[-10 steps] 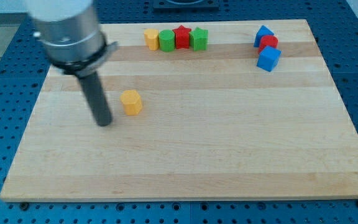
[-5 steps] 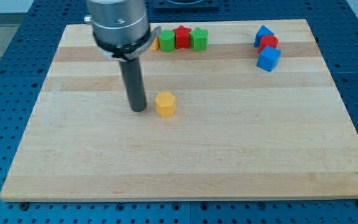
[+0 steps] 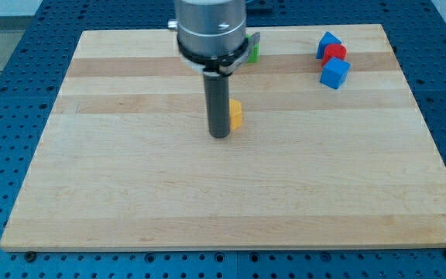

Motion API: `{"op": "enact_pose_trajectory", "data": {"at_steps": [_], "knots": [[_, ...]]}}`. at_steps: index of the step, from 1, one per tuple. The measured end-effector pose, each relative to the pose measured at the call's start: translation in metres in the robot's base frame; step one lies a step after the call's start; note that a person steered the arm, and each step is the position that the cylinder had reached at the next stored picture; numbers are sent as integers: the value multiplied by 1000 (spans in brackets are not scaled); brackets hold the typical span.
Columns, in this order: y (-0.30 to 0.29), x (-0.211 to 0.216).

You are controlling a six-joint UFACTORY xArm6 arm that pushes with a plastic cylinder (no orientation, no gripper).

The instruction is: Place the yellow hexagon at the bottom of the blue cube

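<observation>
Near the middle of the desk (image 3: 130,201), slightly toward the view's top, my tip (image 3: 220,136) is planted against the left side of the yellow hexagon (image 3: 237,114), most of which is hidden behind the rod. Over the last second the hexagon has been carried from the view's left toward the centre, with the tip kept on its left side throughout. The gap to the blue cube (image 3: 334,73), at the view's upper right, has thus been narrowed, yet the two are still well apart; by judgement, further pushing rightward is needed, ending just below the cube. No jaws are fitted, so no jaw state can be told. Above the cube a red block (image 3: 335,53) and a blue block (image 3: 327,41) are seen. Behind the arm's housing only a green block (image 3: 252,51) edge is visible; its shape cannot be made out
</observation>
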State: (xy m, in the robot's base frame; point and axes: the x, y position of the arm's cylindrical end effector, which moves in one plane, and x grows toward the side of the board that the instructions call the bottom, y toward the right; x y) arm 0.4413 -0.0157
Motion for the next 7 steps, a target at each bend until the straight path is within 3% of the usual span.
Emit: {"op": "enact_pose_trajectory", "data": {"at_steps": [2, 5, 6, 7], "knots": [[-35, -13], [39, -27], [47, -34], [15, -45]]}}
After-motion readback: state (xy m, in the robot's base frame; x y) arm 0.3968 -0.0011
